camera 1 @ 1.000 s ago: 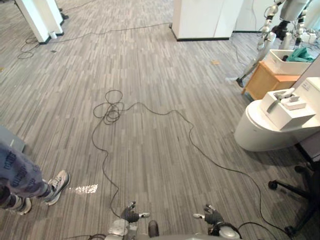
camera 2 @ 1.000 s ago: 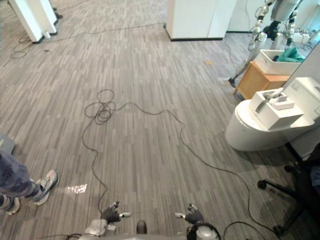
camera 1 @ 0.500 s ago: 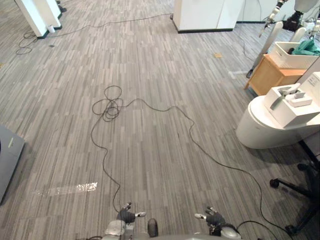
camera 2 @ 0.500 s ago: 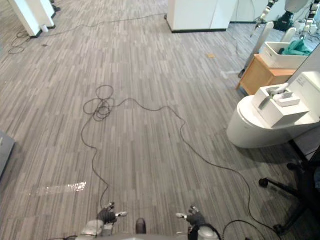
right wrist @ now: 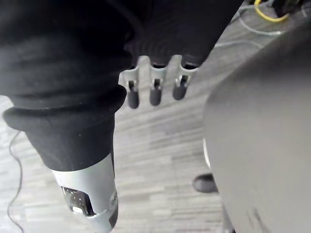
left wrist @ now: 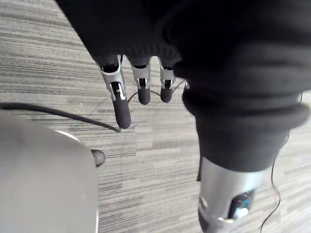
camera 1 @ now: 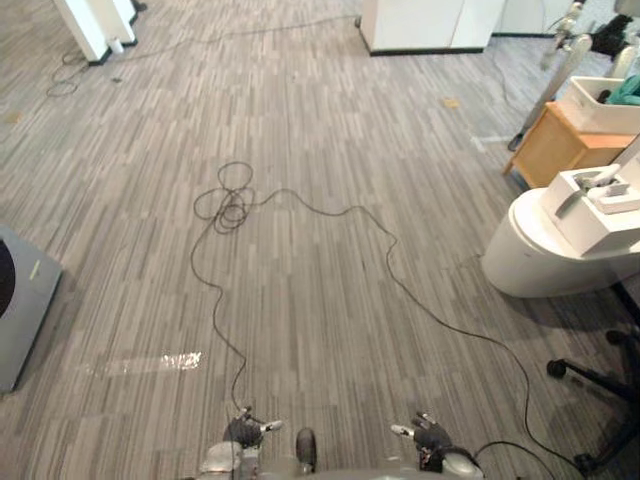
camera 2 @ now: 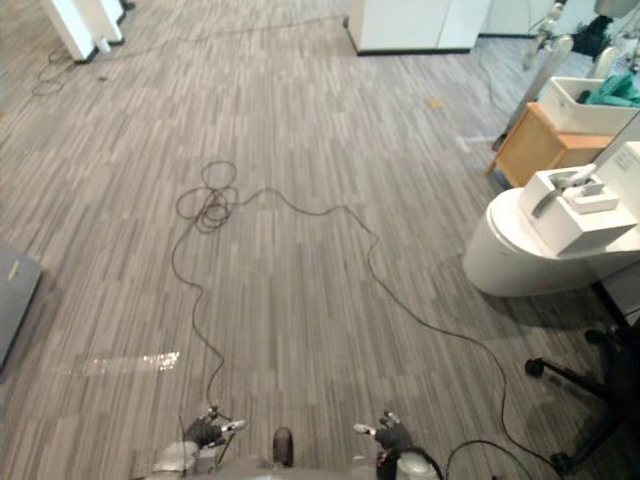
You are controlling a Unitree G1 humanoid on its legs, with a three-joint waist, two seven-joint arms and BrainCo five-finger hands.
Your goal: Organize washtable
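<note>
A white rounded toilet [camera 1: 540, 262] stands on the floor at the right, with a white box [camera 1: 600, 228] on top of it. On the box lie a grey tap-like piece [camera 1: 583, 190] and a small white block [camera 1: 620, 200]. My left hand [camera 1: 243, 432] and right hand [camera 1: 430, 436] hang low at the bottom of the eye views, far from the toilet. The left hand's fingers [left wrist: 121, 104] are straight and hold nothing. The right hand's fingers [right wrist: 154, 92] are likewise relaxed and empty, over bare floor.
Behind the toilet a wooden cabinet [camera 1: 545, 145] carries a white bin [camera 1: 598, 105] with green cloth [camera 1: 630, 88]. An office chair base [camera 1: 590, 375] stands at the lower right. A grey washing machine stands at the left. A white pillar base [camera 1: 420, 22] is far ahead.
The camera has shifted, so the whole scene sits differently. The person's legs and shoes at the left are gone from view, and a grey washing machine has come in there. Both hands still hang idle.
</note>
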